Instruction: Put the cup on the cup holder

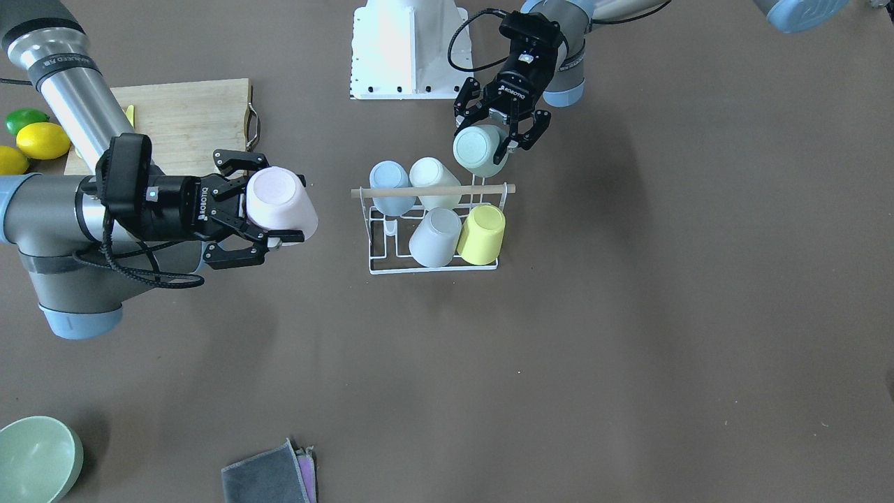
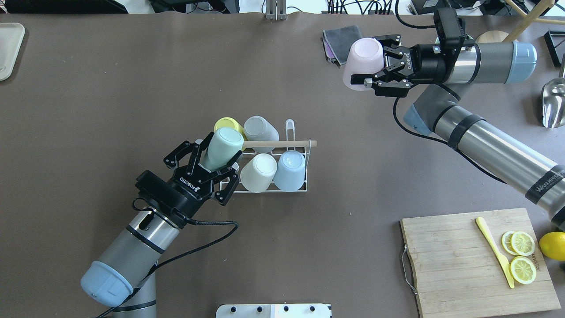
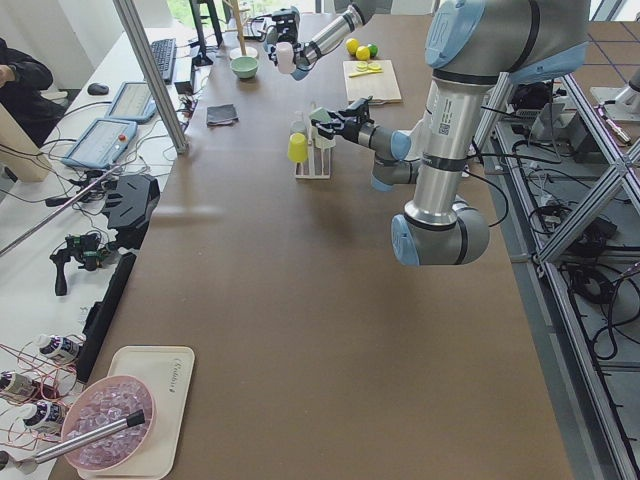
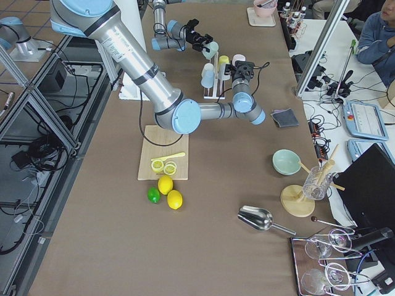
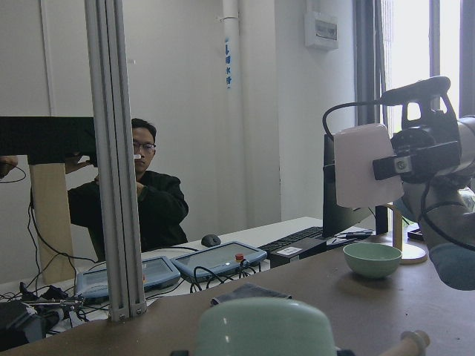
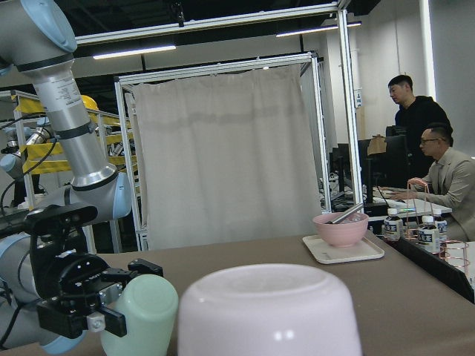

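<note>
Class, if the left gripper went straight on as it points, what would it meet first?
Likely the cup holder: the mint cup in the left gripper leads toward the wooden rod, with the yellow cup beyond. Height is unclear, so it could pass above.

cup holder (image 2: 278, 143) sits mid-table, straight ahead of robot base (image 2: 273, 310). four cups on its prongs: near pair (image 2: 259, 172) robot-side of the rod, far pair (image 2: 260, 128) behind it. left gripper (image 2: 212, 161) holds left-hand cup (image 2: 225, 141) tilted at holder's left end, over the rod tip. right gripper (image 2: 371, 62) holds right-hand cup (image 2: 364, 62) well apart, far-right of holder, cloths (image 2: 342, 37) just beyond. cutting board (image 2: 459, 260) near-right w/ lemon slices (image 2: 523, 256) + knife (image 2: 494, 251) on it, whole lemon (image 2: 554, 245) just off its right edge.
</note>
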Motion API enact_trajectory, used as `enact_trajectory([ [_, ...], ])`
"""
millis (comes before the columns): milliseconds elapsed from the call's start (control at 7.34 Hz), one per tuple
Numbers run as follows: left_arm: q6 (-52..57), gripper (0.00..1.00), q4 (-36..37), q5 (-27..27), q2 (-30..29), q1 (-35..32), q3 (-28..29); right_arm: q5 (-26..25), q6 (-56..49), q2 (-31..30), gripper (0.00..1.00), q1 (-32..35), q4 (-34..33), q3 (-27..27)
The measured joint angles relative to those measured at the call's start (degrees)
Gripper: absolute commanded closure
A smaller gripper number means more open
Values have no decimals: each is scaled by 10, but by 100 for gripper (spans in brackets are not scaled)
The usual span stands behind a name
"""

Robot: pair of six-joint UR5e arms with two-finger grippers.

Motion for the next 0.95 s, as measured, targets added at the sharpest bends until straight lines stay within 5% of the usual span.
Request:
enact_trajectory([
  [953, 1, 100, -1, 1, -2, -2, 17, -16, -78, 37, 100, -66, -55, -44],
])
